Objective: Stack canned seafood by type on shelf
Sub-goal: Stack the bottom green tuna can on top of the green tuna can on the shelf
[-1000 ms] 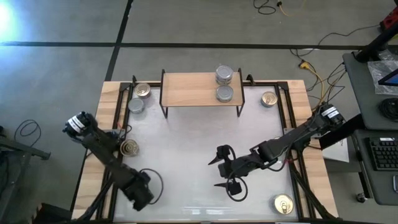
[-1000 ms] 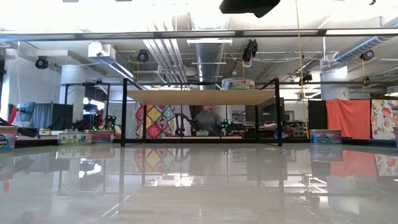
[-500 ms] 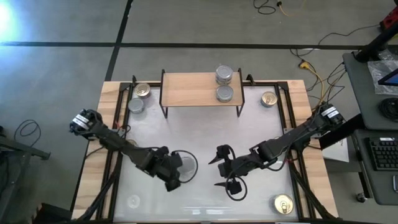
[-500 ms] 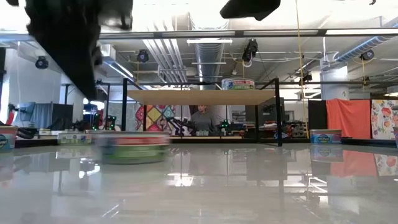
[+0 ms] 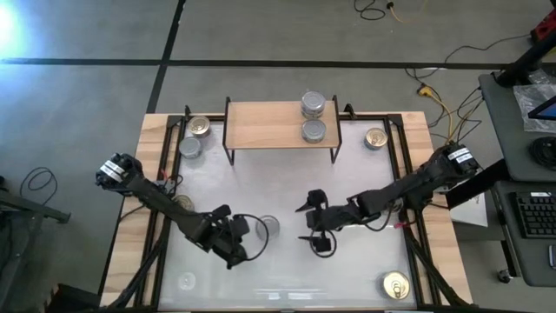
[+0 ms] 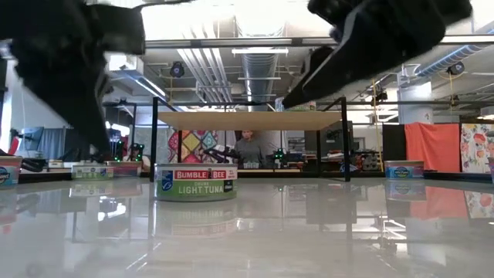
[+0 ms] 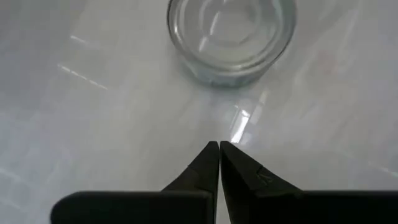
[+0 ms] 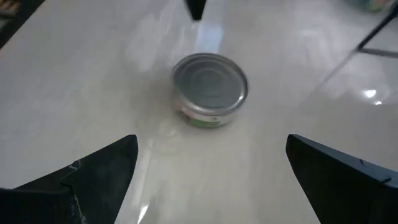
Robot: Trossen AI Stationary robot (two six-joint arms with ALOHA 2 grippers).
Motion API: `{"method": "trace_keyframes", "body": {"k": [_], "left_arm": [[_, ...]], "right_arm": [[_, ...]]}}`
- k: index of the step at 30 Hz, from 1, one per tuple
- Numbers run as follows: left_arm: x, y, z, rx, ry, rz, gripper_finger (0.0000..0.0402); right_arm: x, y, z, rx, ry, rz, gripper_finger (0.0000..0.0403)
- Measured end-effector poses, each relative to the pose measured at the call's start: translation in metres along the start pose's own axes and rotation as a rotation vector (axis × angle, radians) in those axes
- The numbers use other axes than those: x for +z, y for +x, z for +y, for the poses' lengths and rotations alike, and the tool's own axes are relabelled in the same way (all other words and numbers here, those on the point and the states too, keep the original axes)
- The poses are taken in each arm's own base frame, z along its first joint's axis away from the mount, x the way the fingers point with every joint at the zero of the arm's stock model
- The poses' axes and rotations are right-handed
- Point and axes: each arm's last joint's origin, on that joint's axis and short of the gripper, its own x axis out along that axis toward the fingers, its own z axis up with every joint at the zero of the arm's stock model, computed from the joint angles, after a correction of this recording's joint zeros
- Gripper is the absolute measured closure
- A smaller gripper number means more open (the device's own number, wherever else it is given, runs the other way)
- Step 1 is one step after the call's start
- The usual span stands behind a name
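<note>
From above, the silver-lidded tin [image 5: 268, 227] sits alone mid-surface, between the two grippers and touched by neither. The left gripper [image 5: 246, 228] is just beside it with its fingers pressed together, holding nothing. The right gripper [image 5: 311, 224] is a bit further off on the other side, fingers spread wide and empty.

Only the low view gets the tin's label: green and white, "Bumble Bee Light Tuna" [image 6: 195, 182]. From overhead it's just a pale disc, hard to pick out against the glossy white surface [image 5: 287, 174]. The left wrist view shows the shut fingertips [image 7: 219, 149] pointing at the tin [image 7: 231, 34], whose far edge is cut off by the frame.

The shelf [image 5: 269, 126] has two silver tins [image 5: 314, 105] [image 5: 314, 130] on its right end. In the low view you only see the shelf edge-on [image 6: 251, 120], with one tin's label peeking over it. More tins sit around the surface edges: two at back left [image 5: 199, 127] [image 5: 190, 148], gold-lidded ones at back right [image 5: 375, 137] and front right [image 5: 395, 285], and one mostly hidden under the left arm [image 5: 181, 202].
</note>
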Motion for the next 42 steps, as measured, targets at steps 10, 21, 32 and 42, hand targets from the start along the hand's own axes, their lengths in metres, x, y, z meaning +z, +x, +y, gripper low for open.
{"method": "trace_keyframes", "body": {"k": [10,21,32,42], "left_arm": [[-0.016,0.035,0.022,-0.03,0.073,-0.051,0.0402],[-0.001,0.051,0.035,-0.101,0.088,-0.17,0.0402],[0.009,0.054,0.039,-0.14,0.02,-0.228,0.0402],[0.012,0.07,0.036,-0.063,0.021,-0.241,0.0401]], "right_arm": [[-0.049,0.03,-0.001,-0.027,0.044,-0.09,0.0003],[-0.069,0.088,-0.005,-0.028,0.065,-0.189,0.0003],[-0.055,0.132,-0.013,0.068,0.033,-0.218,0.0002],[-0.051,0.138,-0.015,0.072,0.04,-0.24,0.0002]]}}
